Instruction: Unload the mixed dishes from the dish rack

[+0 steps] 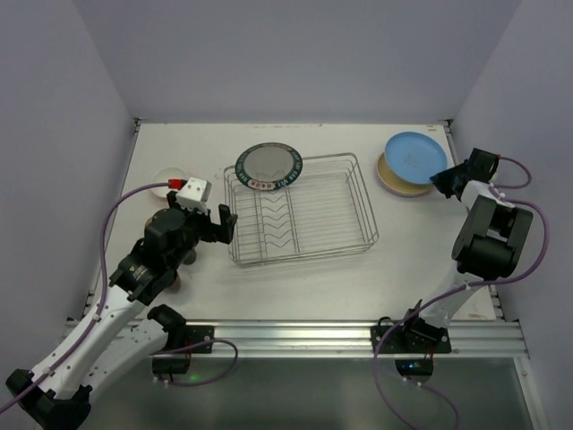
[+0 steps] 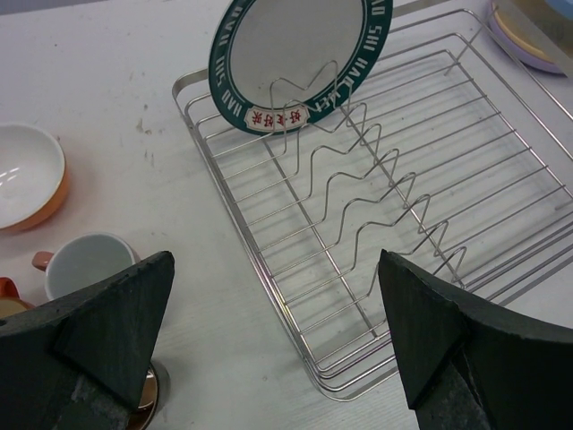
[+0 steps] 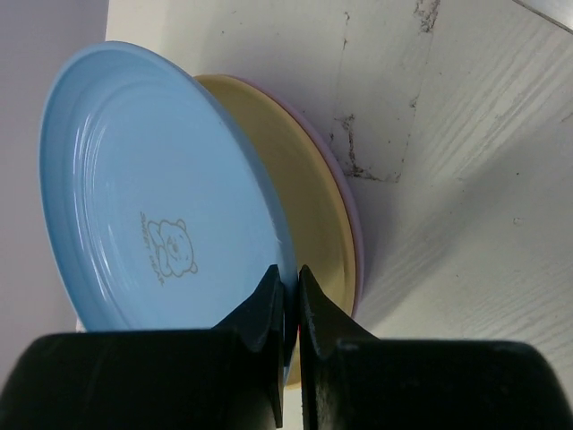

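Note:
The silver wire dish rack [image 1: 304, 235] sits mid-table and holds one plate with a patterned green rim [image 1: 269, 167], upright at its far left end; the same plate shows in the left wrist view [image 2: 300, 54]. My left gripper [image 1: 221, 224] is open and empty at the rack's near left corner [image 2: 358, 385]. My right gripper [image 1: 445, 182] is shut on the rim of the blue plate [image 3: 161, 197], holding it tilted over the yellow plate [image 3: 304, 206] and the lavender plate [image 3: 351, 215] at the far right. The orange bowl [image 2: 27, 179] sits left of the rack.
A white-inside pink cup [image 2: 85, 264] and part of a metal-based cup [image 2: 148, 394] stand near my left gripper. Grey walls close in the table on three sides. A metal rail [image 1: 358, 336] runs along the near edge.

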